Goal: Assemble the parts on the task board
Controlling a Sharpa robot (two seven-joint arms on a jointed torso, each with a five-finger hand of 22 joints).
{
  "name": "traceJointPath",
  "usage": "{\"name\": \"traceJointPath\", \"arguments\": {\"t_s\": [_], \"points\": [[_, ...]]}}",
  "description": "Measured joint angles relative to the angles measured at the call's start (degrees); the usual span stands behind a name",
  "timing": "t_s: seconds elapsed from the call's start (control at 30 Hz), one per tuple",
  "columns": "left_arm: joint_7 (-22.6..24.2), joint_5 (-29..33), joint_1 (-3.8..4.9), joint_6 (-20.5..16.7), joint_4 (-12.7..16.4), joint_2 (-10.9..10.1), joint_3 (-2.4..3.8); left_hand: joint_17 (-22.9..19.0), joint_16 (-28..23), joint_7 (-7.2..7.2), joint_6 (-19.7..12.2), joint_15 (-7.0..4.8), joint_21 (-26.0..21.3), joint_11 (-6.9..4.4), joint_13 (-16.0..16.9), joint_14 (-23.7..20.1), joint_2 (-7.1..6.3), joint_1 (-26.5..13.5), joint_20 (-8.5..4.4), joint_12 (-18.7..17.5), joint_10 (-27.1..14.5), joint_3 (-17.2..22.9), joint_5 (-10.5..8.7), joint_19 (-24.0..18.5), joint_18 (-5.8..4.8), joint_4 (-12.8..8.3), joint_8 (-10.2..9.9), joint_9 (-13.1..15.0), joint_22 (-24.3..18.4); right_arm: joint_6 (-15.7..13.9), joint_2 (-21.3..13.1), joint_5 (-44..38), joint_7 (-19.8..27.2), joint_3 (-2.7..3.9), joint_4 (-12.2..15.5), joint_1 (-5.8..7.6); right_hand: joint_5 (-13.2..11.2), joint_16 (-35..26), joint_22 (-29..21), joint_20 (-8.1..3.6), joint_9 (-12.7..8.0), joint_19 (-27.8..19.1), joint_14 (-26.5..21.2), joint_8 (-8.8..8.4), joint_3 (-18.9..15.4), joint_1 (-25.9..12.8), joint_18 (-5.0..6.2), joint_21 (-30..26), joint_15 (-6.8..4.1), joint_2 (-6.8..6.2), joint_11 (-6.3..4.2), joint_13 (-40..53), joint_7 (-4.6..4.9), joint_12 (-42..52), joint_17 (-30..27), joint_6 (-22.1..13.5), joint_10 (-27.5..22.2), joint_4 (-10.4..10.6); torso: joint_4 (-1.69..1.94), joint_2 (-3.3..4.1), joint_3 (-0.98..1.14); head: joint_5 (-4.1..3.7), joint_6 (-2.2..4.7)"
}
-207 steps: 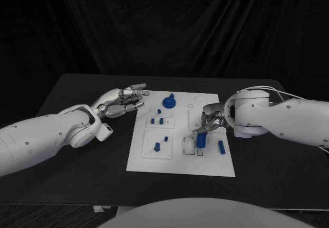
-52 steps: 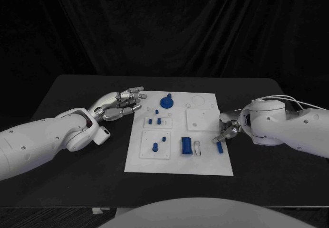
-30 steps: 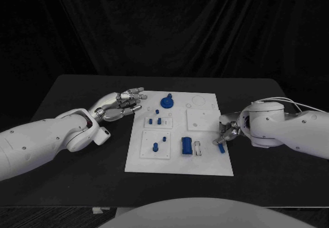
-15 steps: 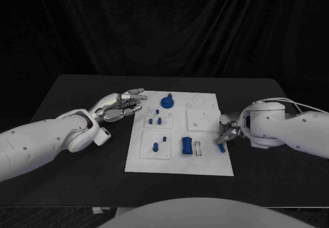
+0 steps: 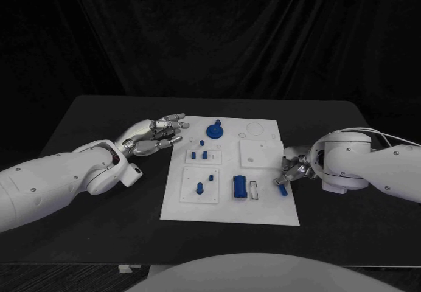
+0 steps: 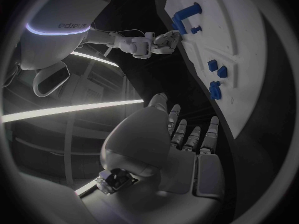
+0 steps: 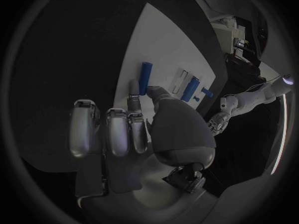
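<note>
The white task board [image 5: 263, 207] lies mid-table. On it a blue block [image 5: 238, 187] stands in a slot beside an unfilled slot, and a blue bar [image 5: 281, 189] lies flat near the right edge. A blue knob [image 5: 215, 129] and small blue pegs [image 5: 200, 155] sit farther back. My right hand [image 5: 294, 171] hovers at the board's right edge with its fingers closed on the bar; in the right wrist view its fingertips [image 7: 133, 90] are at the bar [image 7: 144, 75]. My left hand [image 5: 158, 134] floats with its fingers spread beside the board's far left corner.
Black tabletop [image 5: 97, 201] surrounds the board on all sides. The left wrist view shows the board [image 6: 249, 45] with its blue block [image 6: 187, 16] and the right hand [image 6: 156, 42] beyond it. A square white insert [image 5: 259, 152] sits just behind the block.
Earliest, my right hand held the blue block above the board; the block now stands in its slot and the hand has drawn back to the right edge by the bar. Left hand unchanged.
</note>
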Motion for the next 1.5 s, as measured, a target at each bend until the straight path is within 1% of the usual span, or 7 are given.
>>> {"name": "traceJointPath", "arguments": {"t_s": [0.27, 0.47, 0.67, 0.8, 0.93, 1.1, 1.5], "points": [[-0.05, 0.0, -0.07, 0.02, -0.12, 0.13, 0.0, 0.0, 0.0, 0.0, 0.0, 0.0, 0.0, 0.0, 0.0, 0.0, 0.0, 0.0, 0.0, 0.0, 0.0, 0.1, 0.0, 0.0, 0.0, 0.1, 0.0, 0.0, 0.0, -1.06, -0.23, 3.55, 0.01, -0.08, 1.31, 0.0, 0.0, 0.0, -0.01, 0.0, 0.23, 0.0, -0.08, -0.18, 0.63, -0.23, -0.01, 0.0, 0.08, -0.22, 0.01, 0.0, 0.14, 0.0, 0.0, -0.26, -0.01, -0.31, -0.04, -0.03, 0.02, -0.03, 0.0], [-0.08, 0.0, -0.11, 0.05, -0.19, 0.16, 0.0, 0.0, 0.0, 0.0, 0.0, 0.0, 0.0, 0.0, 0.0, 0.0, 0.0, 0.0, 0.0, 0.0, 0.0, 0.16, 0.0, 0.0, 0.0, 0.16, 0.0, 0.0, 0.01, -1.68, -0.07, 5.88, 0.02, -0.09, 1.8, 0.52, -0.02, 0.0, -0.01, 0.0, 0.28, 0.0, -0.09, -0.18, 1.35, -0.53, 0.0, 0.0, 0.1, -0.51, 0.1, 0.0, 0.34, 0.0, 0.0, -0.46, -0.1, -0.71, -0.04, -0.03, 0.02, -0.15, 0.0], [-0.12, 0.0, -0.15, 0.09, -0.28, 0.22, 0.0, 0.0, 0.0, 0.0, 0.0, 0.0, 0.0, 0.0, -0.01, 0.0, 0.0, 0.0, 0.0, 0.0, 0.0, 0.16, 0.0, 0.0, 0.0, 0.16, 0.0, 0.0, 0.01, -2.34, 0.85, 8.8, 0.02, -0.07, 2.18, 1.17, -0.04, 0.0, -0.02, 0.0, 0.27, 0.0, -0.1, -0.18, 1.82, -1.08, 0.0, -0.2, 0.11, -0.43, 0.11, -0.01, 0.35, 0.0, 0.0, -0.86, -0.1, -0.87, -0.04, -0.03, 0.02, -0.18, 0.0], [-0.14, 0.0, -0.16, 0.13, -0.31, 0.25, 0.0, 0.0, 0.0, 0.0, 0.0, 0.0, 0.0, 0.0, -0.01, 0.0, 0.0, 0.0, 0.0, 0.0, 0.0, 0.16, 0.0, 0.0, 0.0, 0.16, 0.0, 0.0, 0.01, -2.79, 1.61, 10.63, 0.03, -0.06, 2.32, 1.36, -0.04, 0.0, -0.02, 0.0, 0.27, 0.0, -0.12, -0.18, 2.22, -1.61, -0.01, -0.2, 0.12, -0.49, 0.11, -0.01, 0.76, 0.0, 0.0, -1.27, -0.11, -0.91, -0.01, -0.02, 0.01, -0.09, 0.0], [-0.17, 0.0, -0.17, 0.16, -0.31, 0.24, 0.0, 0.0, 0.0, 0.0, 0.0, 0.0, 0.0, 0.0, -0.01, 0.0, 0.0, 0.0, 0.0, 0.0, 0.0, 0.16, 0.0, 0.0, 0.0, 0.16, 0.0, 0.0, 0.01, -3.42, 2.5, 12.21, 0.04, -0.07, 2.3, 1.41, -0.04, -0.24, -0.02, 0.0, 0.26, 0.0, -0.17, -0.18, 2.72, -2.38, -0.01, -0.64, 0.18, -0.2, 0.11, -0.01, 0.6, 0.0, 0.0, -2.13, -0.11, -0.67, 0.0, -0.02, -0.01, -0.04, 0.0], [-0.2, 0.0, -0.18, 0.19, -0.3, 0.21, 0.0, 0.0, 0.0, 0.0, 0.0, 0.0, 0.0, 0.0, -0.01, 0.0, 0.0, 0.0, 0.0, 0.0, 0.0, 0.16, 0.0, 0.0, 0.0, 0.16, 0.0, 0.0, 0.01, -4.21, 3.6, 13.69, 0.04, -0.07, 2.03, 1.45, -0.54, -0.46, -0.02, 0.0, 0.26, 0.0, -0.17, -0.18, 3.0, -2.87, -0.01, -1.01, 0.18, -0.58, 0.11, -0.01, 0.55, 0.0, 0.0, -2.29, -0.1, -0.77, 0.03, -0.01, -0.03, -0.12, 0.0], [-0.2, 0.0, -0.19, 0.21, -0.2, 0.11, 0.0, 0.0, 0.0, 0.0, 0.0, 0.0, 0.0, 0.0, -0.01, 0.0, 0.0, 0.0, 0.0, 0.0, 0.0, 0.16, 0.0, 0.0, 0.0, 0.16, 0.0, 0.0, 0.02, -5.28, 5.43, 15.71, 0.01, -0.08, 0.79, 1.45, -3.16, -0.86, -0.02, 0.41, 0.15, 0.0, -0.17, -0.17, 3.71, -4.1, -0.01, -2.32, 0.17, -0.4, 0.3, -0.01, 0.95, 0.0, -0.09, -2.72, 0.1, -0.71, 0.08, 0.03, -0.03, -0.07, 0.0]]}}
